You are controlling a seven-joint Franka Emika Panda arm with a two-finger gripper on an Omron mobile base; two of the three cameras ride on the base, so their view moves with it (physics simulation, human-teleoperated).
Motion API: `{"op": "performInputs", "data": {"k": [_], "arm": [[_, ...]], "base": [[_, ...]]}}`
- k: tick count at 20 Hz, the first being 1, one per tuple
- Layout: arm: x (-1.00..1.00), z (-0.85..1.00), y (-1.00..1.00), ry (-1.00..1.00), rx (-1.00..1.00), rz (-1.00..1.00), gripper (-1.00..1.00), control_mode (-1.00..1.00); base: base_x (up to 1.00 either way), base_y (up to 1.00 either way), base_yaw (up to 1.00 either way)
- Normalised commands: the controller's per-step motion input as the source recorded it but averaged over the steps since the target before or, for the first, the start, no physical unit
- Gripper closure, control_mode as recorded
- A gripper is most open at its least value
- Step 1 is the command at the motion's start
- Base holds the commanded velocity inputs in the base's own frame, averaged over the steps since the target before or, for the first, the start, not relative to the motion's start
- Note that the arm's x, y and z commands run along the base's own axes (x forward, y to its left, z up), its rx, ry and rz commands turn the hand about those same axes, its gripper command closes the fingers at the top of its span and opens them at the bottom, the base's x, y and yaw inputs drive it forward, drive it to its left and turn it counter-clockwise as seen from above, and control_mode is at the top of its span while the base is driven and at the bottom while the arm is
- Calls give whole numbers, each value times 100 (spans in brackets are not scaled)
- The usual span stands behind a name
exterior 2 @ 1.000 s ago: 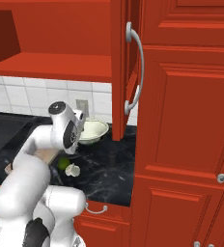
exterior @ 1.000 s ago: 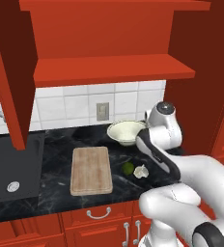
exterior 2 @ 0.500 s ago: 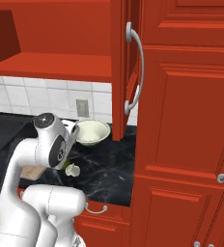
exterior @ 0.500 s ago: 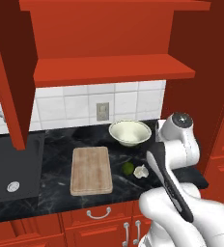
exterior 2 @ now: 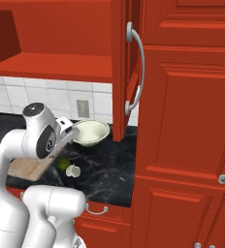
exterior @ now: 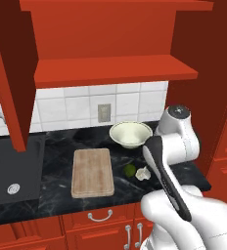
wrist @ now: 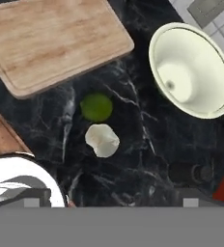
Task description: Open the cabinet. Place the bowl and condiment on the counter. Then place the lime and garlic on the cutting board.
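Observation:
The red cabinet (exterior: 115,71) stands open, its right door (exterior 2: 125,58) swung out and its shelf bare. On the black counter (wrist: 147,130) sit the cream bowl (wrist: 191,70) (exterior: 130,134) (exterior 2: 90,131) and a small dark condiment shaker (wrist: 191,172) (exterior 2: 113,160). The lime (wrist: 96,107) (exterior: 129,170) and the garlic (wrist: 103,140) (exterior: 143,173) lie side by side on the counter, just off the cutting board (wrist: 51,41) (exterior: 92,172). My gripper (wrist: 111,200) hangs open above them, its fingers wide apart and holding nothing.
A dark sink (exterior: 8,171) lies left of the board. Tall red cabinets (exterior 2: 187,121) wall off the right end of the counter. The open door's silver handle (exterior 2: 137,72) juts out above the shaker. White tiles with a socket (exterior: 104,112) back the counter.
The arm has swung away from the bowl and turned, so the hand now looks down on the lime and garlic. The gripper has stayed open.

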Motion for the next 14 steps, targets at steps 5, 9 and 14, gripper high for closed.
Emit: {"op": "performInputs", "data": {"k": [5,9,14], "arm": [[-5,1,24,10,20,-46,-100,-100],[-12,-28,16,0,15,-44,-100,-100],[-4,-39,5,0,14,-37,-100,-100]], "base": [[0,0,0],[0,0,0],[0,0,0]]}}
